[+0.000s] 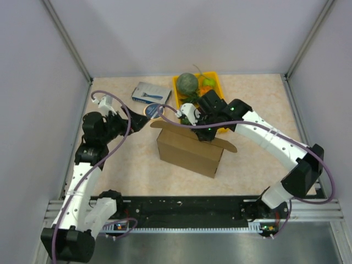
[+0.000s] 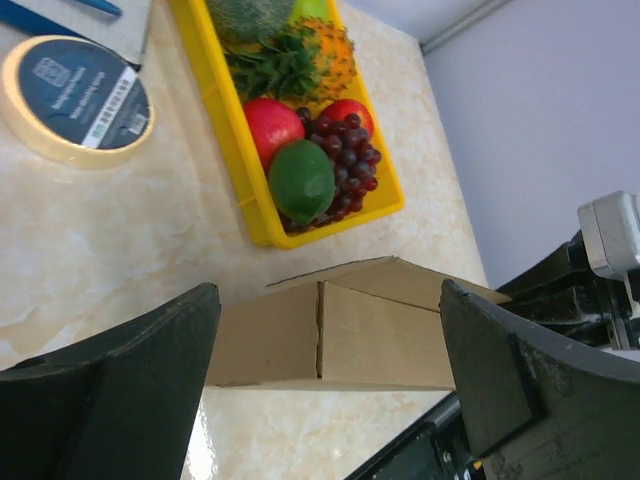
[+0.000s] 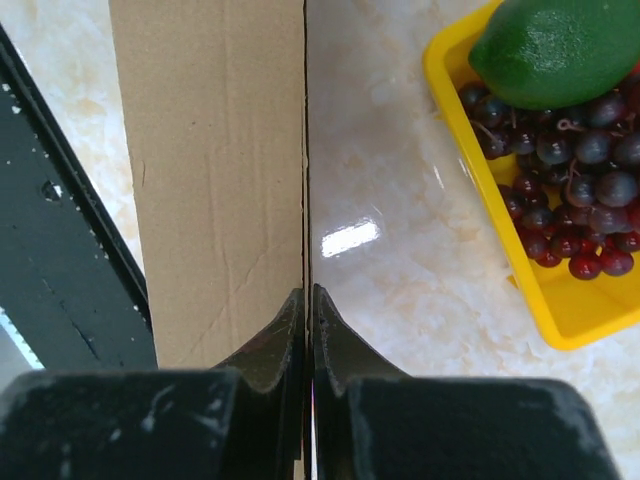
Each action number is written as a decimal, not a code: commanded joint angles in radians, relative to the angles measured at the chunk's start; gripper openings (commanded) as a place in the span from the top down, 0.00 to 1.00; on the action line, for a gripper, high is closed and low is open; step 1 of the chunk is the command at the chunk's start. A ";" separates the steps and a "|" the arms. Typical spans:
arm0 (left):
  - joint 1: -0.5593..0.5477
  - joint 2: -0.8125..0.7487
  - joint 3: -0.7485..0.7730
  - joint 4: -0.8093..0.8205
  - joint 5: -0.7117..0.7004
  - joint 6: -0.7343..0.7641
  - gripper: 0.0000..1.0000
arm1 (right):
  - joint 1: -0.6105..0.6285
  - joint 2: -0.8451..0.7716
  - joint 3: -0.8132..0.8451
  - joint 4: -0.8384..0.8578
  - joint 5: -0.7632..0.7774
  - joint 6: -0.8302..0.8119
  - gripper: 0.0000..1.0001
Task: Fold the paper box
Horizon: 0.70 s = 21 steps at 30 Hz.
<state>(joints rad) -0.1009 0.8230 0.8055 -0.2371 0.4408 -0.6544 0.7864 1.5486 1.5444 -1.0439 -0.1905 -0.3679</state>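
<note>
The paper box [image 1: 190,149] is a plain brown cardboard box standing in the middle of the table, with flaps sticking out at its top left and right. My right gripper [image 1: 201,131] is shut on the box's top edge; in the right wrist view the thin cardboard edge [image 3: 305,200] runs between the closed fingers [image 3: 308,310]. My left gripper [image 1: 144,116] is open and empty, to the left of the box. In the left wrist view the box [image 2: 340,335] shows between its spread fingers [image 2: 150,370].
A yellow fruit tray [image 1: 203,96] with fruit stands just behind the box, also in the left wrist view [image 2: 300,120]. A roll of tape [image 2: 75,95] and a blue-grey packet [image 1: 150,92] lie at the back left. Walls enclose the table on three sides.
</note>
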 commanded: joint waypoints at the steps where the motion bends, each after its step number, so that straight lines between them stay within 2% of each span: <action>1: 0.056 0.048 0.003 0.203 0.361 0.002 0.05 | -0.018 -0.047 -0.056 0.071 -0.107 -0.023 1.00; 3: 0.056 0.074 0.020 0.194 0.429 0.053 0.05 | -0.022 -0.059 -0.072 0.085 -0.127 -0.025 1.00; 6: 0.055 0.074 0.057 0.090 0.411 0.165 0.05 | -0.022 -0.081 -0.096 0.114 -0.150 -0.031 1.00; 9: 0.053 0.039 0.054 0.094 0.415 0.234 0.06 | -0.024 -0.078 -0.096 0.122 -0.159 -0.034 1.00; 12: 0.040 0.065 0.064 0.091 0.499 0.268 0.12 | -0.024 -0.056 -0.083 0.116 -0.171 -0.029 1.00; 16: -0.039 0.102 0.122 -0.025 0.376 0.459 0.18 | -0.024 -0.048 -0.070 0.105 -0.164 -0.028 1.00; 19: -0.094 0.111 0.107 0.005 0.285 0.593 0.22 | -0.024 -0.044 -0.064 0.094 -0.149 -0.028 1.00; 21: -0.099 0.117 0.083 0.070 0.308 0.645 0.23 | -0.024 -0.039 -0.057 0.091 -0.145 -0.026 1.00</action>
<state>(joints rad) -0.1787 0.9325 0.8890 -0.2375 0.7868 -0.2108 0.7734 1.4902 1.4544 -0.9569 -0.3267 -0.3828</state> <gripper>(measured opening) 0.780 0.008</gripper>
